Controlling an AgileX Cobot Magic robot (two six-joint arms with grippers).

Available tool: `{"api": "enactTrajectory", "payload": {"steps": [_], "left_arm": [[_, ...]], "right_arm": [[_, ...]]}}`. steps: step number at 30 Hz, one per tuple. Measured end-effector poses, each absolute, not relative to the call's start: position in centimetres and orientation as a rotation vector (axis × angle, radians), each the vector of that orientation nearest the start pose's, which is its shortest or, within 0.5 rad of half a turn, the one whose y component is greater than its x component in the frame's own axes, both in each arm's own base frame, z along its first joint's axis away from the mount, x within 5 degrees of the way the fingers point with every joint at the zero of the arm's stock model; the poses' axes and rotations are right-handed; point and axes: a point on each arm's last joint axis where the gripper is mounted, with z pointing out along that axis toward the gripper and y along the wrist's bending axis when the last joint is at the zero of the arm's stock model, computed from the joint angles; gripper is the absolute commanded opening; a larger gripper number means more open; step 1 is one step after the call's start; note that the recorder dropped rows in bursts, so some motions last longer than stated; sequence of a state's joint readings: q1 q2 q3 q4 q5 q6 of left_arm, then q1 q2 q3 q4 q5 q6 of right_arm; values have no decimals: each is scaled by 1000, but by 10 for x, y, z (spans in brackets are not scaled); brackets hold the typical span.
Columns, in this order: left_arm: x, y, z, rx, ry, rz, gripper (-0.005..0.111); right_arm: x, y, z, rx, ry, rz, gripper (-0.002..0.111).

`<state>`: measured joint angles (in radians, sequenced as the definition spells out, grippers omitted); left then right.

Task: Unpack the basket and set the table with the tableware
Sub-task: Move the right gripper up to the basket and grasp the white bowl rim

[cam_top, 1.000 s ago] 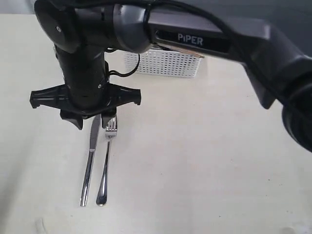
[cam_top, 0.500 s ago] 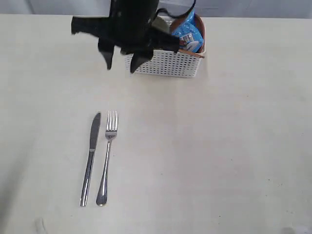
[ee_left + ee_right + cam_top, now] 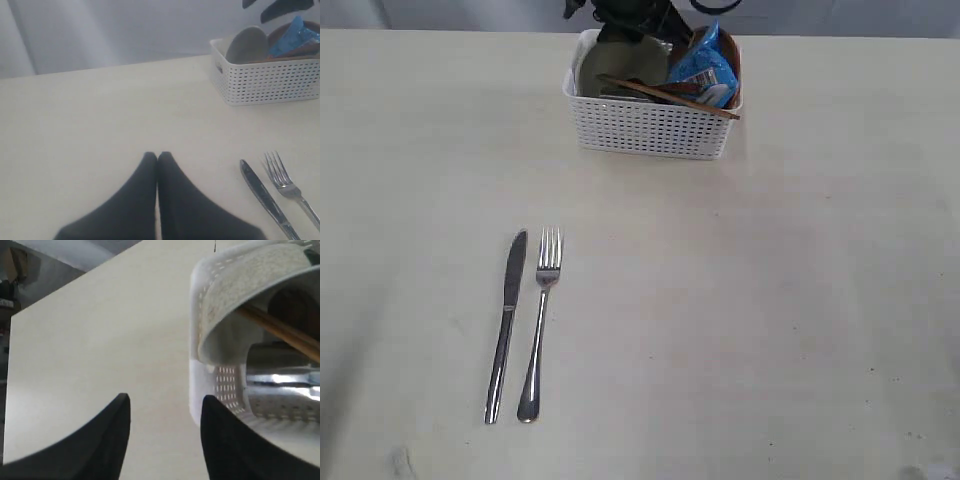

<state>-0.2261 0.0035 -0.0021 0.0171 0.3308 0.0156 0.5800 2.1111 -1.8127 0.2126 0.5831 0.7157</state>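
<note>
The right gripper (image 3: 165,440) hangs with its two dark fingers well apart, and only bare table (image 3: 100,340) shows between them. Just beyond one fingertip is a rounded corner of the white lattice basket (image 3: 200,365). Inside the basket, an off-white bowl (image 3: 250,275) stands tipped on edge against the wall nearest this gripper. The wooden chopsticks (image 3: 280,330) slant across behind the bowl. At the end of the basket farthest from this gripper sits a blue chips packet (image 3: 705,70).

The left gripper (image 3: 157,156) has its fingers pressed together, gripping nothing, over bare tabletop. Off to one side of its tips, a steel knife (image 3: 260,192) and fork (image 3: 290,187) lie flat, side by side and close together. The knife is the nearer of the two to this gripper. The basket stands farther ahead on that same side, well apart from the gripper.
</note>
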Motion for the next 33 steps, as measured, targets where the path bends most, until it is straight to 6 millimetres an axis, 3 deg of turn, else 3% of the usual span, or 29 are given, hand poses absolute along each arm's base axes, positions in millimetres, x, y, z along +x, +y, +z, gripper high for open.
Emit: {"api": "enactTrajectory", "payload": {"steps": [4,8,12,16,21,24,29,33], "left_arm": [[53,-12,184,230,1803,-133,0],[53,-12,184,230,1803,-133,0],[53,-12,184,230,1803,-133,0],[53,-12,184,230,1803,-133,0],[53,-12,184,230,1803,-133,0],[53,-12,184,230,1803,-133,0],[53,-12,184,230,1803,-133,0],[53,-12,184,230,1803,-133,0]], "right_arm": [[431,268,221,435,2441,828,44],[439,268,219,446,2357,862,44],[439,268,219,409,2361,847,44],[429,266,209,238,2520,725,44],[417,253,234,62,2581,616,44],[414,236,253,-147,2554,429,44],[411,213,259,-664,2499,-39,44],[415,216,255,-1016,2351,-197,44]]}}
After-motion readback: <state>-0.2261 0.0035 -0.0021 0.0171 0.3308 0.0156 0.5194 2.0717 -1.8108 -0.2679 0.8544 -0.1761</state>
